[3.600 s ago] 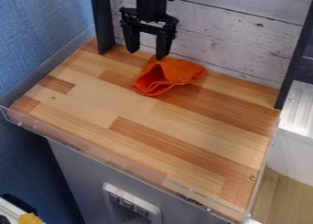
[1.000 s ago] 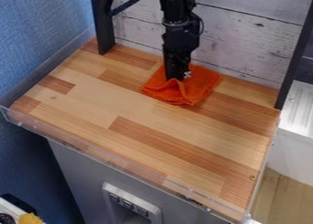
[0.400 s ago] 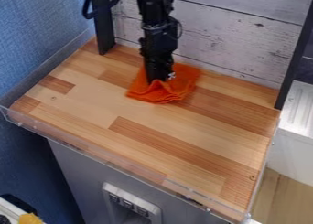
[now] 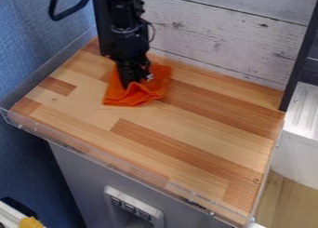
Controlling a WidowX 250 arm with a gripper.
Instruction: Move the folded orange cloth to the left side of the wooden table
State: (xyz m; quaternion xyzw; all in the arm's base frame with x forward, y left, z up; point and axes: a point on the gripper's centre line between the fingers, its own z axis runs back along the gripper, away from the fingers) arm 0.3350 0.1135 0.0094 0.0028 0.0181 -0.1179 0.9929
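Pincer (image 4: 132, 84) points down into orange cloth, touching it, at 11 o'clock on surface; pinching fabric. Near to far: yellow item (image 4: 29, 223) at 7 o'clock, view corner, next to a white-edged thing (image 4: 9, 215), contents unclear. Grey panel (image 4: 77, 176) under surface, pale block with dark sockets or switches (image 4: 133, 208) at 6 o'clock. Clear strip (image 4: 124, 165) along surface front edge. Wood-patchwork surface (image 4: 186, 143). Orange cloth (image 4: 128, 97): soft, rumpled, lying on surface, roughly squarish, ridges bunched by pincer tip, spread part toward 1 o'clock. White ribbed unit (image 4: 305, 113) at 3 o'clock, beside surface. Dark post (image 4: 299, 59) at 2 o'clock. Whitewashed plank wall (image 4: 217, 36) at 12 to 1 o'clock.
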